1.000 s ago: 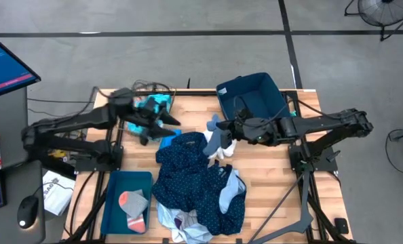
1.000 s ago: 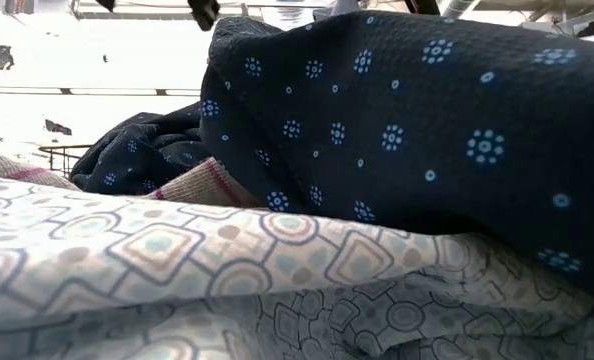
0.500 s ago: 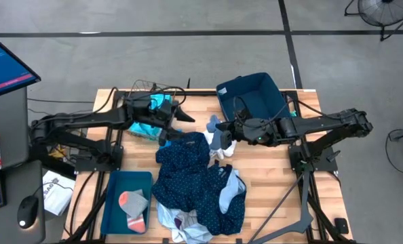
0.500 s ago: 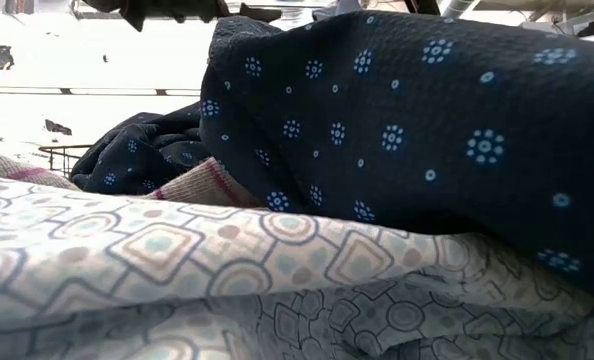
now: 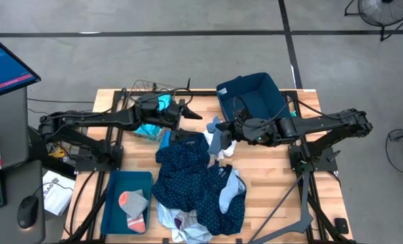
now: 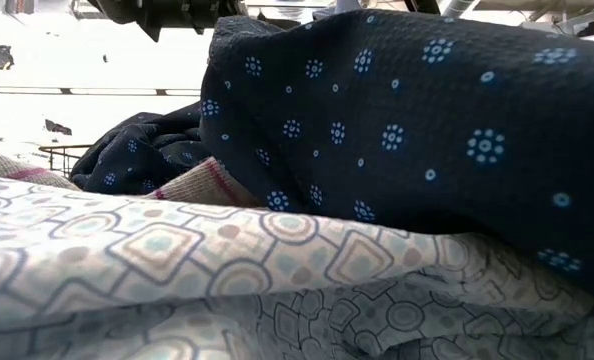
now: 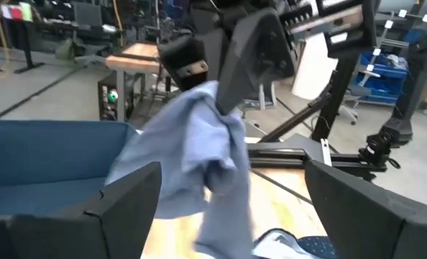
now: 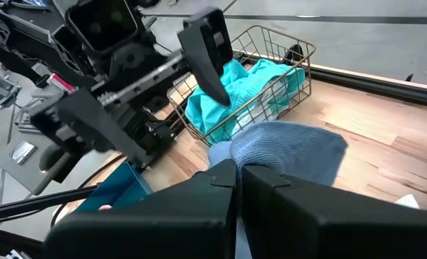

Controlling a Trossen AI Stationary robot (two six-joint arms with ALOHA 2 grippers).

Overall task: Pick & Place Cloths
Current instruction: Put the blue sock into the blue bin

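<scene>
My right gripper (image 5: 223, 133) is shut on a pale blue-grey cloth (image 7: 199, 155), held above the middle of the table. My left gripper (image 5: 191, 110) stands open and level just left of that cloth; its fingers frame the cloth in the left wrist view without touching it. A large navy cloth with white dots (image 5: 188, 169) lies heaped on the table's middle and fills the low view (image 6: 407, 120). White and pale blue cloths (image 5: 228, 190) lie on and beside it. A turquoise cloth (image 8: 242, 90) lies in a wire basket (image 8: 285, 43) at the far left. My right gripper pinches the pale blue-grey cloth at its bunched upper end (image 7: 210, 97) between its two fingers. The fingers come from the table's right side, slanting a little downward. The cloth hangs slack below them (image 7: 221, 208); whether its lower end rests on the pile I cannot tell.
A navy fabric bin (image 5: 252, 95) stands at the far right, behind my right gripper. A teal tray (image 5: 117, 186) at the near left holds coral and grey socks (image 5: 135, 203). A patterned white cloth (image 6: 177, 260) lies along the table's near edge.
My left gripper has gone from the wire basket toward the table's right edge, and now stands close to the cloth that my right gripper holds. The turquoise cloth has stayed in the basket.
</scene>
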